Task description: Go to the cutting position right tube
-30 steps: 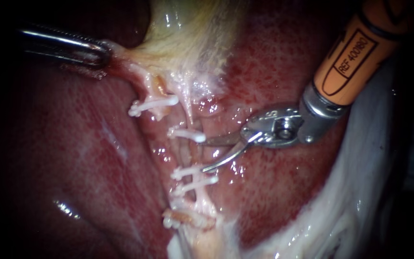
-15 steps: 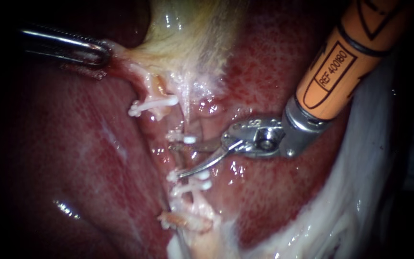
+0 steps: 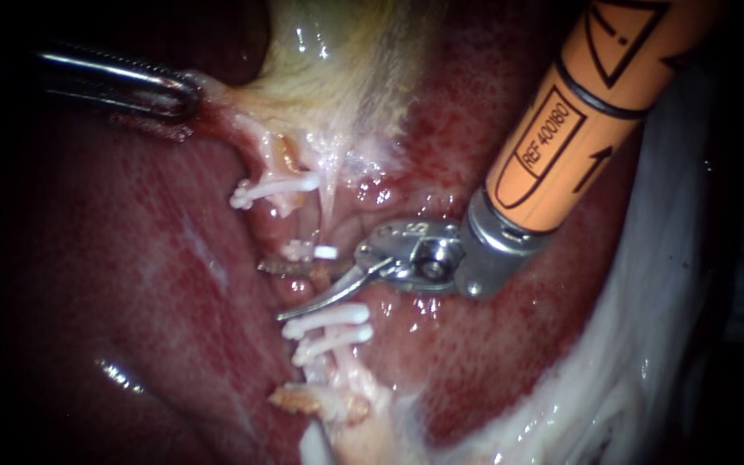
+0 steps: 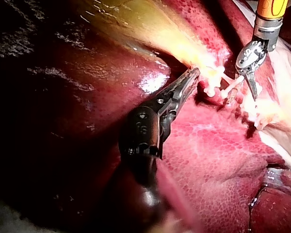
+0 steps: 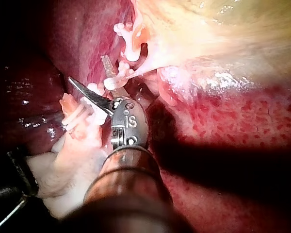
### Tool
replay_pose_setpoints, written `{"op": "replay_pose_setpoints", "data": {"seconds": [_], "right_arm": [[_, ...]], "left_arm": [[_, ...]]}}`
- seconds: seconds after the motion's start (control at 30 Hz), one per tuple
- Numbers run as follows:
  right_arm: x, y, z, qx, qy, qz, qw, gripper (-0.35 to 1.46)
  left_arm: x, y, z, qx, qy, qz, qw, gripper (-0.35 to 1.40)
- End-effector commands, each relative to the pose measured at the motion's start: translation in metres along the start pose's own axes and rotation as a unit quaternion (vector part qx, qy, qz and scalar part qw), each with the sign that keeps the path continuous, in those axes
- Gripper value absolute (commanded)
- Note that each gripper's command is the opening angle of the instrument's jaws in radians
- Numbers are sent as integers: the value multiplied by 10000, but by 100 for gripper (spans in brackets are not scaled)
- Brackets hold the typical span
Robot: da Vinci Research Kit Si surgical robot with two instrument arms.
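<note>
You are working under a hard light that is glinting in wet spots off the red liver (image 3: pixel 131 258). Darkness is filling the endoscope view's far left and right edges, and a pale white material (image 3: pixel 647 362) is lying along the liver's right border.

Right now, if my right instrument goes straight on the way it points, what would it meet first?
Probably the tube, which lies across the gap between the open jaws of the right instrument, between the single clip and the paired clips. Beyond is liver. Depth is unclear.
</note>
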Motion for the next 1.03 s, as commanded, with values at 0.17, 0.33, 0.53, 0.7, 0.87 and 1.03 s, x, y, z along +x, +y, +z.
{"op": "replay_pose_setpoints", "data": {"seconds": [0.17,0.33,0.53,0.7,0.87,1.03], "right_arm": [[3,1,8,30,-2,27,10000,122],[7,-9,11,74,-13,85,9999,122],[22,-27,13,124,-1,141,9998,122],[27,-32,11,136,9,154,9998,122],[27,-31,10,136,8,154,9998,122],[23,-28,10,130,1,263,9996,124]], "left_arm": [[0,0,1,1,0,-1,10000,-35],[0,0,1,1,0,-1,10000,-35],[0,0,1,1,0,-1,10000,-35],[0,0,1,2,0,0,10000,-35],[0,0,1,2,0,0,10000,-35],[0,0,1,3,0,-1,10000,-35]]}}
